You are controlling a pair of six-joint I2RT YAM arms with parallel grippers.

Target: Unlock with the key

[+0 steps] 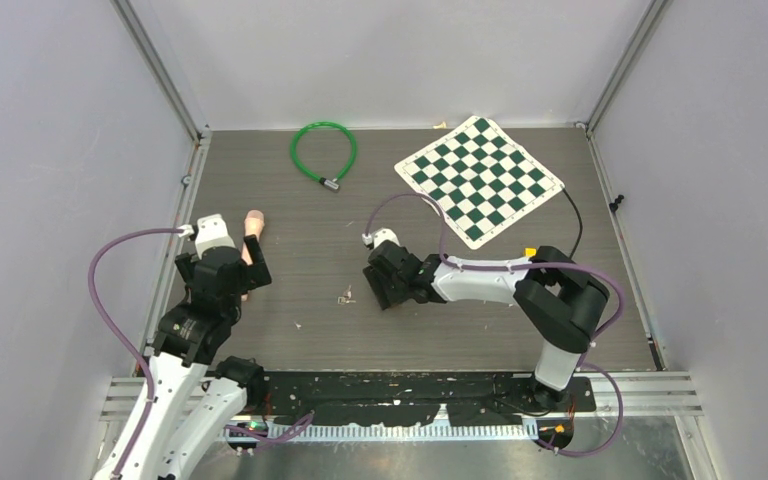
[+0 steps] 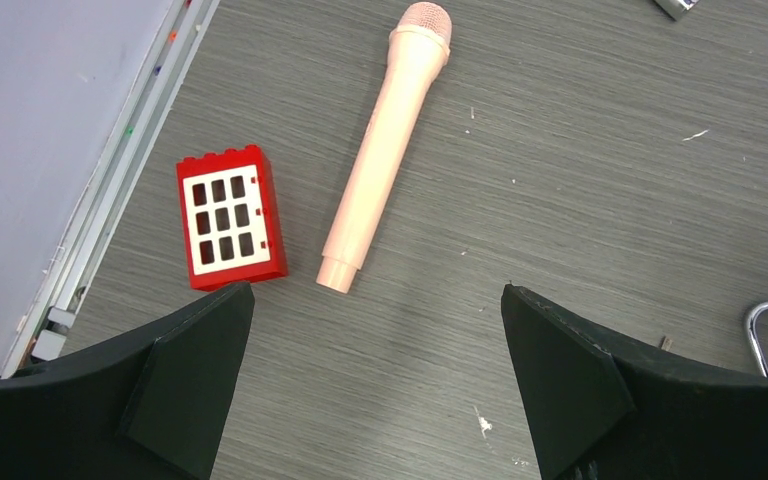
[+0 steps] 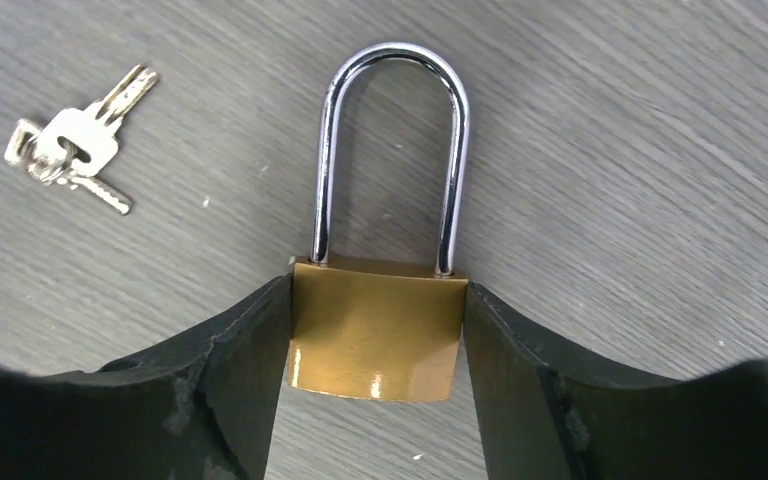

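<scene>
**Padlock** [image 3: 375, 340]: brass body, chromed long shackle [image 3: 392, 150], both shackle legs seated in the body. Lies flat on the grey wood-grain table [image 1: 480, 300], around the middle of its near half, shackle pointing towards the wrist camera's side of the gripper. In the top view the lock is hidden beneath the arm.

**Right gripper** [image 3: 377, 300]: opening to let go of the padlock, one black finger on each side of the brass body, the shackle free beyond the fingertips.

**Keys** [image 3: 70, 150]: a small silver bunch on a ring, flat on the table near the padlock, apart from it and from the fingers. In the top view the keys [image 1: 346, 294] lie just left of the right gripper.

**Left gripper** [image 2: 375, 300]: jaws spread wide, nothing between them, held over the table's left side.

**Toy microphone** [image 2: 385, 140]: pale pink, lying flat ahead of the left gripper.

**Red building block** [image 2: 230, 230]: window piece with a white grid, just beside the microphone's handle end, not touching it.

**Green cable lock** [image 1: 323, 150]: looped, at the far edge of the table.

**Chessboard mat** [image 1: 480, 180]: green and white, at the far right, laid askew.
</scene>
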